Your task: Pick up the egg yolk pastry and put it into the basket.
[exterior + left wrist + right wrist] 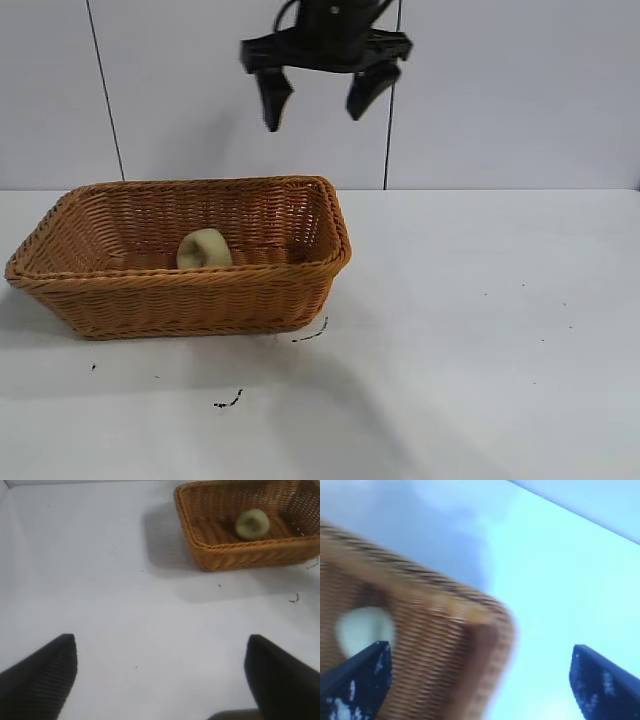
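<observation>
The egg yolk pastry (pixel 204 249) is a pale yellow-green lump lying inside the orange-brown wicker basket (pixel 180 300), near its middle. My right gripper (pixel 315 118) hangs open and empty high above the basket's right end. Its wrist view shows the basket's corner (pixel 465 630) and the pastry (pixel 362 627) below its open fingers (pixel 365 675). My left gripper (pixel 160 645) is open and empty over bare table, far from the basket (pixel 220 555). The pastry (pixel 252 524) also shows inside the basket in that view. The left gripper is out of the exterior view.
The basket stands on the left part of a white table (pixel 480 330). Small dark specks (pixel 228 403) lie on the table in front of the basket. Two thin black cables (pixel 105 90) run down the pale back wall.
</observation>
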### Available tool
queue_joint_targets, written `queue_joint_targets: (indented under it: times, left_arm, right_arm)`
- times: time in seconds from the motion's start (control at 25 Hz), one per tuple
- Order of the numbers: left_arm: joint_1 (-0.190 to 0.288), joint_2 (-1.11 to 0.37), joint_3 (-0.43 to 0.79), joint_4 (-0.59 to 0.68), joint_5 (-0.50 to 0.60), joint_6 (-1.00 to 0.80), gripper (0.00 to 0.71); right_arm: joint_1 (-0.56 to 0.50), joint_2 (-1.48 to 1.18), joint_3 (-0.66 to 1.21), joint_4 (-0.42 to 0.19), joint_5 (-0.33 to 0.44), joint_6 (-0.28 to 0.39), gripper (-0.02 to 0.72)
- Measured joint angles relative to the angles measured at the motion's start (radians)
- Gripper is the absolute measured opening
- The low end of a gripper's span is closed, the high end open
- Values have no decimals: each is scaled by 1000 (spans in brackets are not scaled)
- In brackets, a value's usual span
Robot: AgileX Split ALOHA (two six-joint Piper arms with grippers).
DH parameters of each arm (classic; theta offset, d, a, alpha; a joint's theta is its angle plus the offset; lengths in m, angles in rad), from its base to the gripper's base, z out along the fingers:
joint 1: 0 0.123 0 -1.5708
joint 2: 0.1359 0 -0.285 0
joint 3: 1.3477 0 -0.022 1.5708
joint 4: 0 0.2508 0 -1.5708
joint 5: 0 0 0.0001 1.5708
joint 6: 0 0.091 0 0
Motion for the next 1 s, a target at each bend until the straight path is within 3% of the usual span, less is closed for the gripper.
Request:
queue_joint_targets:
  times: [0.2, 0.48, 1.0]
  left_arm:
    - [0, 0, 0, 0, 0, 0, 693]
    - [0, 0, 0, 0, 0, 0, 693]
    - [0, 0, 0, 0, 0, 0, 693]
  right_arm:
    - [-96, -2, 0, 37, 19, 1, 695]
    - [-108, -117, 97, 46, 17, 4, 695]
    - [-108, -867, 882, 37, 19, -18, 695]
